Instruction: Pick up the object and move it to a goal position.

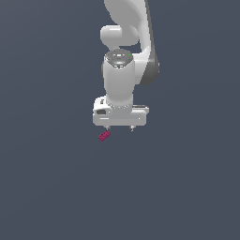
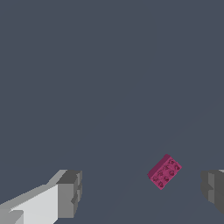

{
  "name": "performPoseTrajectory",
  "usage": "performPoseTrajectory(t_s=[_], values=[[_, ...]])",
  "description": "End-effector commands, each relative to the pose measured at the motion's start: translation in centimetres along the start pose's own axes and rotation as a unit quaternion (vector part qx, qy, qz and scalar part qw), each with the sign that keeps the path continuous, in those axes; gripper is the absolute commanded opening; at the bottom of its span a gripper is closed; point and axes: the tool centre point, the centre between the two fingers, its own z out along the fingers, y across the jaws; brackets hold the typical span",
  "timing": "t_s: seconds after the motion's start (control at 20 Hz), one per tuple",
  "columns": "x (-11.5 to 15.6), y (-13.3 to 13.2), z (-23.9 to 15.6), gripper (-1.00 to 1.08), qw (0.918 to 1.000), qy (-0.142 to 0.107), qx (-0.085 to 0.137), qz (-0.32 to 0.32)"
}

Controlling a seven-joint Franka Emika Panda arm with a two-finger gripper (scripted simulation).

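Observation:
The object is a tiny magenta brick (image 1: 104,136) with studs on top, lying askew on the dark grey floor. In the exterior view it sits just below my white gripper (image 1: 119,128), under the fingertip on the exterior view's left. The wrist view shows the brick (image 2: 164,171) between my two grey fingertips (image 2: 70,194), closer to one of them. My gripper (image 2: 142,190) is open, with a wide gap and nothing held. The fingers hang well above the floor, not touching the brick.
Only the plain dark grey floor (image 1: 51,187) surrounds the brick. The white arm (image 1: 124,56) rises behind the gripper toward the top of the exterior view. No other objects or marker show.

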Motion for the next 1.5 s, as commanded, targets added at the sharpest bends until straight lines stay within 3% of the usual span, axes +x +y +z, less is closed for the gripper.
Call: performPoseTrajectory(t_s=[0.0, 0.4, 0.85, 1.2, 1.45], values=[[0.0, 0.0, 0.0, 1.0, 1.0, 0.0, 0.0, 0.0], [0.2, 3.2, -1.2, 1.0, 0.9996, 0.014, -0.011, 0.021], [0.0, 3.5, -0.8, 1.0, 0.9993, 0.013, -0.01, 0.034], [-1.0, 4.4, 1.6, 1.0, 0.9957, 0.006, -0.006, 0.092], [-2.4, 5.4, 4.2, 1.0, 0.9869, -0.002, -0.004, 0.161]])
